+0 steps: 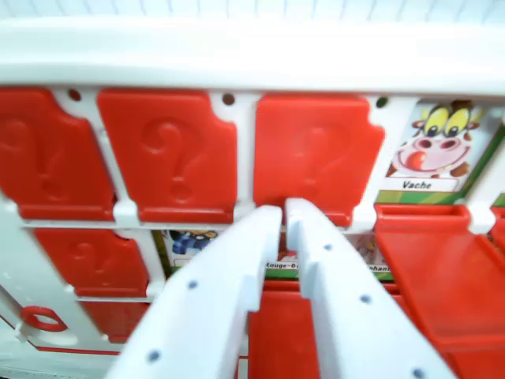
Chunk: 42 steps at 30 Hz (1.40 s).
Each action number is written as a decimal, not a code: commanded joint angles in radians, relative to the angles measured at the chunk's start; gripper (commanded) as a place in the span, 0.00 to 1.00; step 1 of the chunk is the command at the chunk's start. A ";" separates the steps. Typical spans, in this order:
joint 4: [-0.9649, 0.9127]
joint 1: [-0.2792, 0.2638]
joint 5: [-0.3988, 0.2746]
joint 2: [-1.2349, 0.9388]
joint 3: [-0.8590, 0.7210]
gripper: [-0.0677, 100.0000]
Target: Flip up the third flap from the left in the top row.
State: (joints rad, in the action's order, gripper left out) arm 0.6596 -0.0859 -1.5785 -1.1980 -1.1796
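Note:
A white game board (pixel 237 55) fills the wrist view, with a top row of red flaps marked with question marks. Three of them stand upright: one cut off at the left (pixel 47 154), a second (pixel 170 154) and a third (pixel 316 150). My gripper (pixel 282 210) has two white fingers whose tips meet with barely a slit between them, holding nothing. The tips sit right at the bottom edge of the third upright flap, against the white rail. To the wrist view's right a cow card labelled "Vache" (pixel 430 146) shows, and its flap (pixel 442 268) lies flat.
In the row below, one red flap (pixel 91 260) stands upright at the left. Beside it, picture cards (pixel 193 241) are uncovered, partly hidden by my fingers. Another lowered red flap (pixel 280 335) shows between the fingers. A red oval marking (pixel 43 318) sits at the lower left.

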 commanded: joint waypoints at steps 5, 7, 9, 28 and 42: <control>-0.028 0.012 -0.028 0.049 0.259 0.00; -0.020 0.011 -0.026 0.051 0.267 0.00; -0.017 0.009 -0.025 0.043 0.267 0.00; 0.164 0.014 -0.038 -0.563 -0.170 0.00; 0.397 0.077 -0.038 -0.839 -0.256 0.00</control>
State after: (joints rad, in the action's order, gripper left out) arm 1.0400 -0.0123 -1.6076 -1.9190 -1.4450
